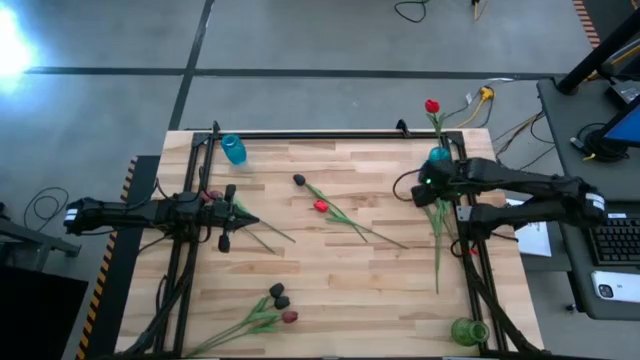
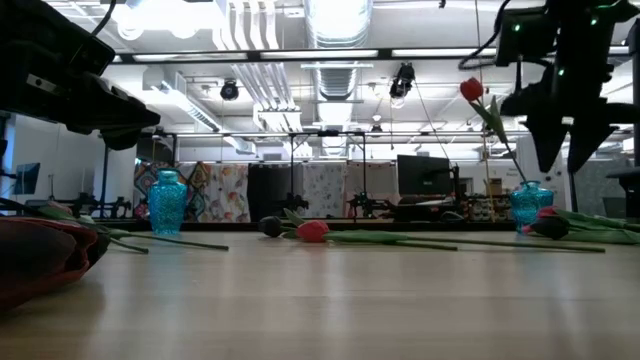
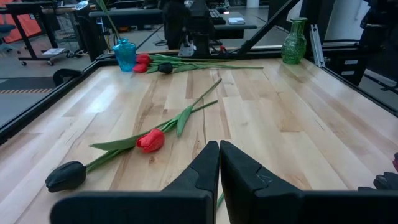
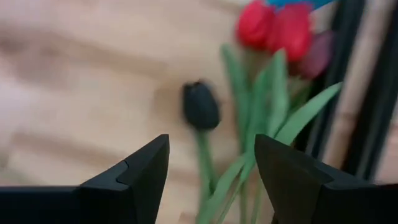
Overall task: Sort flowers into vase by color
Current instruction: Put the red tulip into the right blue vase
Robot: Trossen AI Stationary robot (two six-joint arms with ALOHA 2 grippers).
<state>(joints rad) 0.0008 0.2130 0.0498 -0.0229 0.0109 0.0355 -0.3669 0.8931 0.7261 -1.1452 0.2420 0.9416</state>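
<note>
My right gripper [image 1: 432, 190] hangs open, fingers pointing down, above a bunch of tulips [image 1: 438, 230] lying by the table's right edge. In its wrist view [image 4: 211, 140] a black head [image 4: 200, 106] and red heads [image 4: 273, 28] lie below the open fingers. One red tulip [image 1: 432, 106] stands in the blue vase [image 1: 438, 155] at the far right. My left gripper [image 1: 228, 215] is shut at the table's left, raised over stems [image 1: 265, 230] that lie on the wood. A black tulip [image 3: 65, 176] and a red tulip [image 3: 150, 140] lie mid-table.
A second blue vase [image 1: 233, 149] stands at the far left, empty. A green vase [image 1: 468, 330] stands at the near right corner. More tulips [image 1: 280, 298] lie near the table's near edge. Black frame rails [image 1: 300, 135] border the wood.
</note>
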